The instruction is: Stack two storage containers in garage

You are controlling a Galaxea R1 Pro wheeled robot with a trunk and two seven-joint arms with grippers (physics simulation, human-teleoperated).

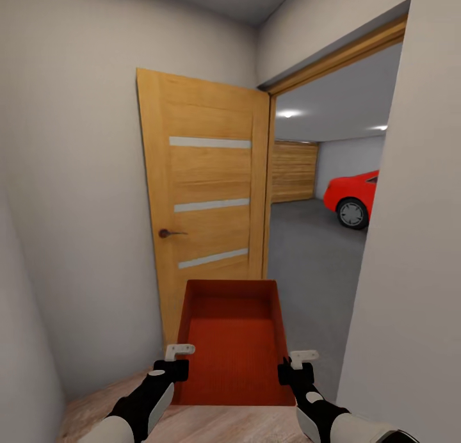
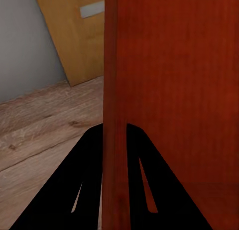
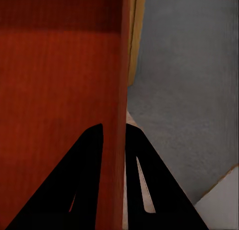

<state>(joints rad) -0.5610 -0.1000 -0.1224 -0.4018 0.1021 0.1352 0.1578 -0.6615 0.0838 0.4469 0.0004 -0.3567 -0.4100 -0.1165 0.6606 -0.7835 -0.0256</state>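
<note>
I carry one orange-red storage container (image 1: 232, 340) in front of me, held level above the light wood-plank flooring. My left gripper (image 1: 171, 370) is shut on its left wall (image 2: 110, 90), one finger on each side. On the opposite wall (image 3: 120, 80) my right gripper (image 1: 294, 372) is shut the same way. Through the open doorway ahead lies the garage with its dark grey concrete floor (image 1: 307, 264) and a red car (image 1: 354, 196). The second container is out of view.
An open wooden door (image 1: 205, 200) stands at the left of the doorway, its handle (image 1: 168, 233) facing me. A white wall corner (image 1: 403, 238) bounds the passage on the right, a pale wall (image 1: 70, 206) on the left. Wooden plank doors (image 1: 293, 171) close the garage's far side.
</note>
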